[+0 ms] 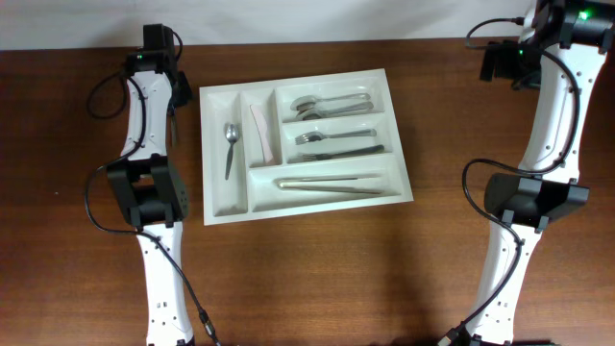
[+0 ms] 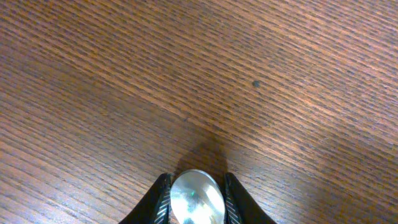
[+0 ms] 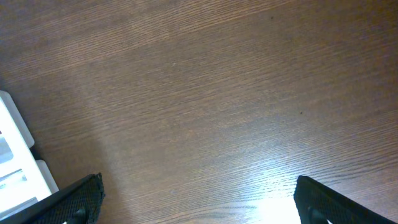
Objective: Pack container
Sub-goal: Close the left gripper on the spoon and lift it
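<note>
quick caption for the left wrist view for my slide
The left gripper closed on the shiny bowl of a spoon, wooden table behind.

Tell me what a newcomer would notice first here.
The big white container sits mid-table between the two arms, its compartments holding cutlery. In the left wrist view, the left claw is shut on a shiny spoon over the wooden table. The right claw hangs wide open over bare wood, beside the container's edge.
</note>
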